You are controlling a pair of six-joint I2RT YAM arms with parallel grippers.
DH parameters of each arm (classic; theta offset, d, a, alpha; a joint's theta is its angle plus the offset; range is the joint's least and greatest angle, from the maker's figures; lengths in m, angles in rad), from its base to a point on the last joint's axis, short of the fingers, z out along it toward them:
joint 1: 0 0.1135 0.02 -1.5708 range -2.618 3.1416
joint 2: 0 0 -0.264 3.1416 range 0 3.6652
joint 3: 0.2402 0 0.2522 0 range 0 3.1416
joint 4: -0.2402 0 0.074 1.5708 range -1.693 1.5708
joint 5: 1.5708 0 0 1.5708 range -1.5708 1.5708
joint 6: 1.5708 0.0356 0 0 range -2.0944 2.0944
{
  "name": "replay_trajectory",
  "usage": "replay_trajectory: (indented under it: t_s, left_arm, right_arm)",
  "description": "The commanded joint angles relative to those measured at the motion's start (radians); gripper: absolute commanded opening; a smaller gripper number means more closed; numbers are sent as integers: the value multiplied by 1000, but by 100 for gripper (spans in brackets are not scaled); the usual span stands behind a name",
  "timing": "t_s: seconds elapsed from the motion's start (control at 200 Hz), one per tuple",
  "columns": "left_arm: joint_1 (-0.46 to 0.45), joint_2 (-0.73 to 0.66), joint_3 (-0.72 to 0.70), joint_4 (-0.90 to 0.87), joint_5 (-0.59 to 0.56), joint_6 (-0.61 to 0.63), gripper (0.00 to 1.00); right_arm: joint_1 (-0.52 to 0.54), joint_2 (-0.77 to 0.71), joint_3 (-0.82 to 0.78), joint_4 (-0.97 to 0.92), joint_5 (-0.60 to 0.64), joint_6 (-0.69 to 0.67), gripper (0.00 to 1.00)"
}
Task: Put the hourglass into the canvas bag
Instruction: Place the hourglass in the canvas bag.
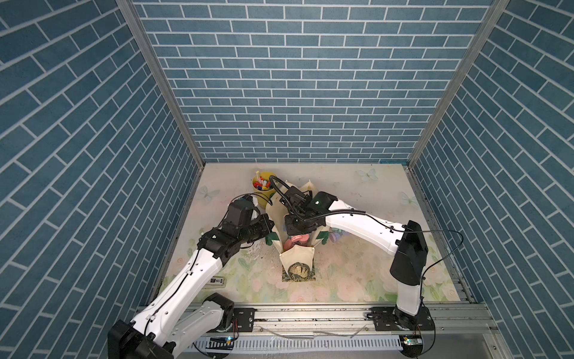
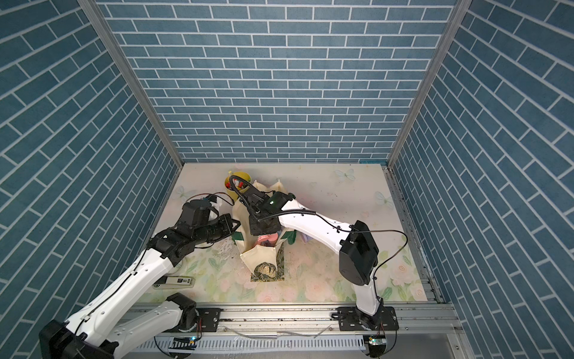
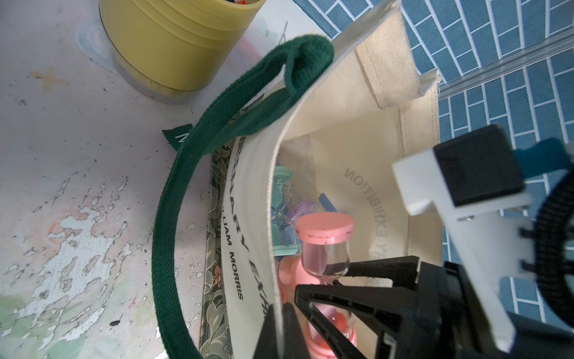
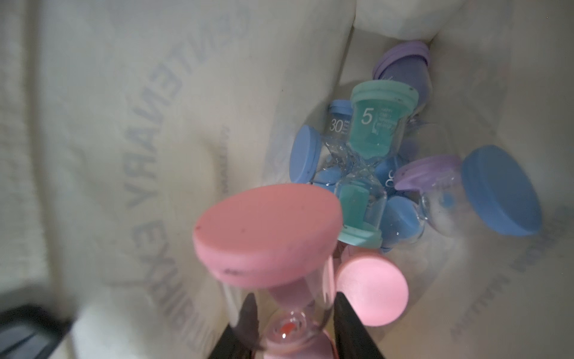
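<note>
The cream canvas bag (image 1: pixel 296 258) (image 2: pixel 258 256) stands mid-table with its mouth open. My left gripper (image 3: pixel 281 329) is shut on the bag's left rim wall (image 3: pixel 257 217), the canvas pinched between its jaws. My right gripper (image 4: pixel 295 323) reaches down into the bag and is shut on the glass waist of a pink hourglass (image 4: pixel 270 230) (image 3: pixel 324 230). That hourglass hangs above a pile of teal (image 4: pixel 377 124), blue and purple hourglasses and another pink one (image 4: pixel 372 289) at the bag's bottom. In both top views the right wrist covers most of the bag's mouth.
A yellow cup of markers (image 1: pixel 264 186) (image 3: pixel 174 46) stands just behind the bag on the left. The bag's dark green strap (image 3: pixel 186 186) loops out over the table. A small white labelled box (image 1: pixel 217 280) lies near the left arm.
</note>
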Motion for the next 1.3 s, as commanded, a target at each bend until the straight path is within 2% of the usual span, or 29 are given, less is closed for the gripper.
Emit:
replay_trajectory:
  t_s: [0.0,0.04,0.13,0.25,0.485,1.025,1.295]
  left_arm:
    - [-4,-21,16,3,-13,13,0]
    - [-4,-21,14,3,-13,12,0]
    - [-5,-19,11,5,-12,13,0]
    - [-4,-18,8,6,-11,14,0]
    - [-4,-13,5,9,-11,14,0]
    - [-4,-4,1,14,-4,16,0]
    - [-4,-4,8,5,-4,17,0]
  right_arm:
    - [3,16,-24,28,-20,55,0]
    - [3,19,-28,28,-20,56,1]
    - [4,19,-30,27,-20,55,21]
    - [4,-1,-26,20,1,53,43]
    - [4,-20,20,-19,38,34,56]
    - [0,-226,56,-111,259,-24,55]
    - [-51,-351,-55,-117,333,8,54]
